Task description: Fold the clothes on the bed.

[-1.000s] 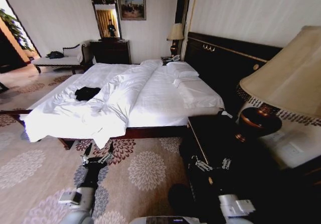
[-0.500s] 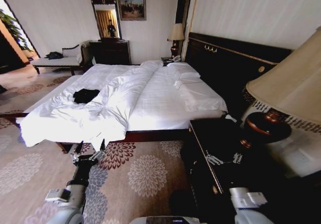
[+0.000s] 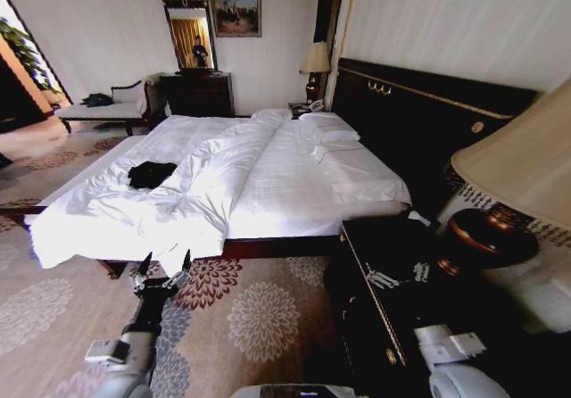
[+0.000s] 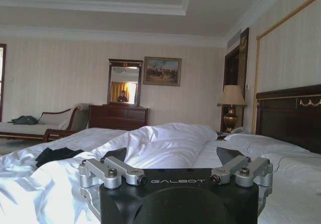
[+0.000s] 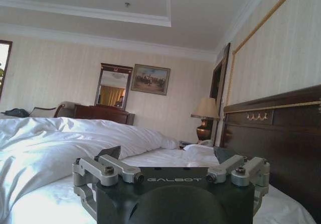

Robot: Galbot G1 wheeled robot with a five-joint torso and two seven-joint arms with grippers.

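The clothes, a crumpled black T-shirt, lie on the near left part of the bed, beside a ridge of bunched white duvet. The left wrist view also shows the T-shirt, ahead of and to one side of my left gripper. In the head view my left gripper hangs open over the carpet just short of the bed's foot, holding nothing. My right gripper is open over the dark nightstand, facing along the bed.
A dark nightstand with a big lamp stands close on my right. At the far wall are a white-cushioned bench carrying a dark heap, and a dresser with a mirror. Patterned carpet lies between me and the bed.
The whole picture has shifted, so the camera moved: the bed's foot now sits lower and nearer, the lamp farther right. Both grippers stay open; the T-shirt lies as before.
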